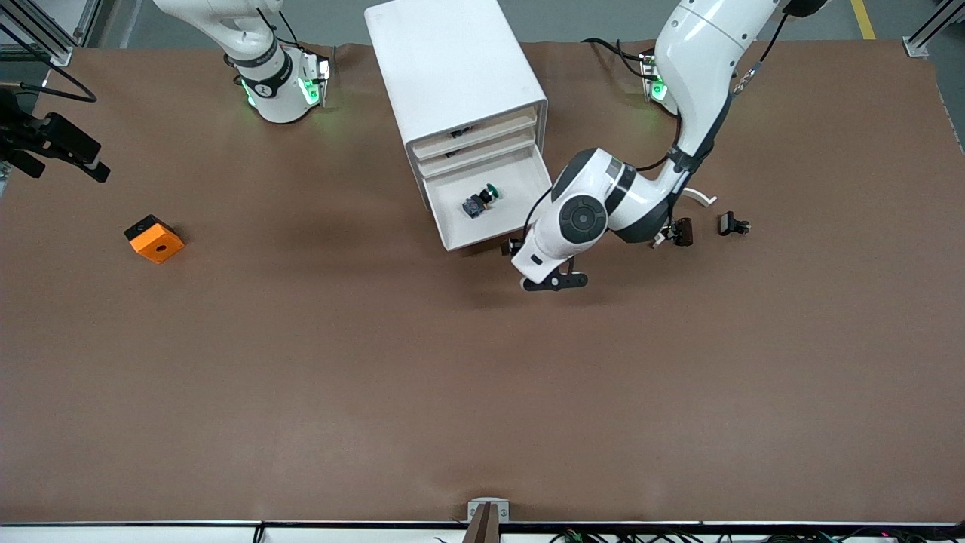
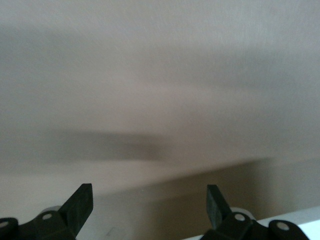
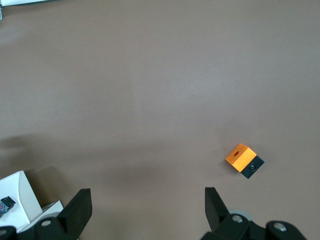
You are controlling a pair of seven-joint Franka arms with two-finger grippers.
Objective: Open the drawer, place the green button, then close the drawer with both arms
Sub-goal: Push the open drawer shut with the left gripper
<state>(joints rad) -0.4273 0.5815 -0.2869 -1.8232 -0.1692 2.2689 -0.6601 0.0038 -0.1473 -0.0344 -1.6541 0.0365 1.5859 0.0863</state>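
The button (image 1: 480, 200) lies in the pulled-out drawer (image 1: 520, 175) of the white cabinet (image 1: 452, 68). The left gripper (image 2: 149, 206), jaws spread wide and empty, sits at the drawer's front corner. The right gripper (image 3: 147, 207), also wide and empty, hangs high over the table (image 1: 377, 377) toward the right arm's end from the cabinet, with an orange block (image 1: 154, 239) below.

Even overhead light, soft shadows; left wrist view blurred.

Brown matte surface (image 1: 482, 392) under even light

Grey floor (image 1: 588, 19) and metal frame posts (image 1: 923, 34) edge its corners.
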